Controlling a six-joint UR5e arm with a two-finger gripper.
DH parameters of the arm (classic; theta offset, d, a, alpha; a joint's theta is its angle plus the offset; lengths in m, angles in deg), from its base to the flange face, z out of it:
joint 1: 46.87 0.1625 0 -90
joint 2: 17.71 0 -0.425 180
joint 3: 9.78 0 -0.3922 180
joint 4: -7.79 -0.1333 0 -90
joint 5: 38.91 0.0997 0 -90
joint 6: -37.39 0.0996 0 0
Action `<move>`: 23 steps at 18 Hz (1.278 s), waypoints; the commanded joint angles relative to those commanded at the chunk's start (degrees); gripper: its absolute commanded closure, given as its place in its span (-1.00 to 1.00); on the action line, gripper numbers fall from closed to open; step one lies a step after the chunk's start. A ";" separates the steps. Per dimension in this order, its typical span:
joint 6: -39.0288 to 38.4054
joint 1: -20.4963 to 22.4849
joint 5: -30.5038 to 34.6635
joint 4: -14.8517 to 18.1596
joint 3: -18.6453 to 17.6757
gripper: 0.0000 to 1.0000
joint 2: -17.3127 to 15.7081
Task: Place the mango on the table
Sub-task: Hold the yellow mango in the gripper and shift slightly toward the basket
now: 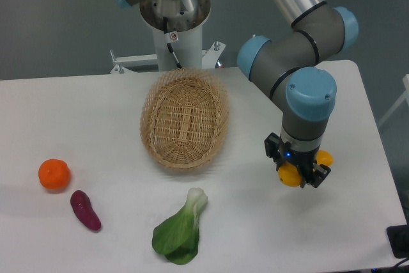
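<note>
The mango (pixel 291 174) is a small yellow-orange fruit held between the fingers of my gripper (pixel 298 169); one end sticks out to the right by the wrist. The gripper points down over the right part of the white table (pixel 96 107), to the right of the wicker basket, and is shut on the mango. I cannot tell whether the mango touches the tabletop. The arm's wrist hides the top of the fruit.
An oval woven wicker basket (pixel 185 119) stands in the middle back of the table. A round orange tangerine (pixel 54 174) and a purple eggplant-like piece (pixel 85 210) lie at the left front. A green bok choy (pixel 180 229) lies at the front middle. The robot base (pixel 174 17) is behind the basket.
</note>
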 joint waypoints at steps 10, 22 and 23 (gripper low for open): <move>-0.88 0.00 0.09 -0.17 0.18 -0.21 0.09; -0.79 1.41 -0.35 -0.17 0.53 -0.20 0.61; -0.70 1.67 -0.26 -0.26 0.18 -0.20 0.62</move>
